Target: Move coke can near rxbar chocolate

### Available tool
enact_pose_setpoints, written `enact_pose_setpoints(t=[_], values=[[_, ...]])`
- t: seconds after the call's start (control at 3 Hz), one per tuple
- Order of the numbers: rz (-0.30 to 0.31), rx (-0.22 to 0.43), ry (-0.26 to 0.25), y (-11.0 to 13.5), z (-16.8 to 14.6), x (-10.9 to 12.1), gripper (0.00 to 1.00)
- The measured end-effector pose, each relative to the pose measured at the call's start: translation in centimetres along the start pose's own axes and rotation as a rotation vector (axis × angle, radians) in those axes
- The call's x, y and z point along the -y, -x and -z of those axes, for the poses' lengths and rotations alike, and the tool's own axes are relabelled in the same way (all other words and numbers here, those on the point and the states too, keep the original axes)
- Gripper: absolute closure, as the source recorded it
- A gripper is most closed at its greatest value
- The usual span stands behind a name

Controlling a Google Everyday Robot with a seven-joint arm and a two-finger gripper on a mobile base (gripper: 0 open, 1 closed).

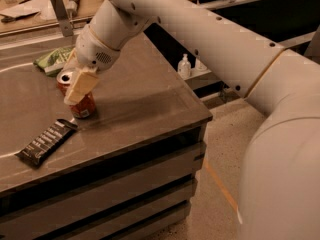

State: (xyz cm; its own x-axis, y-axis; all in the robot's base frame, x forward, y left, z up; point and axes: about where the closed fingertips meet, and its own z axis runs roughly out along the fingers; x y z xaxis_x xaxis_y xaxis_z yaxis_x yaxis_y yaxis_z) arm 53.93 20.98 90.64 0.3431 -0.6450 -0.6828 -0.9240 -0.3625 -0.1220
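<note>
The coke can (84, 108), red-orange with a silver top, stands slightly tilted on the grey-brown table (145, 96), just right of the upper end of the rxbar chocolate (46, 141). The bar is long, flat and black with white lettering, and lies diagonally near the table's front left. My gripper (72, 90) is around the can from above, one cream finger (80, 85) across its front and the other hidden behind it. The gripper is opening around the can. A small gap shows between the can's base and the bar's end.
A green snack bag (52, 59) lies behind the can at the table's back left. The table's front edge and right corner (207, 118) drop to the floor. Two small bottles (184, 66) stand on a low shelf to the right. My white arm crosses the upper right.
</note>
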Motion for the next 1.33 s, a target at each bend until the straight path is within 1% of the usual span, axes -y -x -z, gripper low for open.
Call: enact_pose_setpoints(t=[0.33, 0.67, 1.0, 1.33], values=[[-0.005, 0.009, 0.005, -0.2, 0.3, 0.2, 0.00], [-0.027, 0.030, -0.002, -1.9, 2.8, -0.4, 0.00], [-0.111, 0.077, -0.044, -5.8, 6.4, -2.2, 0.00], [-0.114, 0.076, -0.048, -6.0, 6.6, -2.2, 0.00]])
